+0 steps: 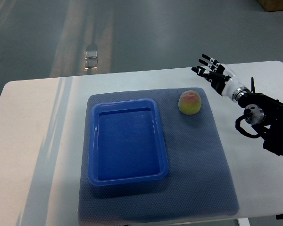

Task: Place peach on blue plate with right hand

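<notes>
A yellow-pink peach [190,102] sits on the blue-grey mat [198,160], just right of the blue plate's far right corner. The blue plate [127,176] is a rectangular tray lying empty on the mat's left half. My right hand [211,70] comes in from the right edge. Its fingers [205,58] are spread open and hold nothing. It hovers up and to the right of the peach, apart from it. The left arm does not show.
The mat lies on a white table [33,141] with rounded corners. Grey floor lies beyond the far edge, with a small shiny object [91,57] on it. A brown box corner [276,4] shows at the top right.
</notes>
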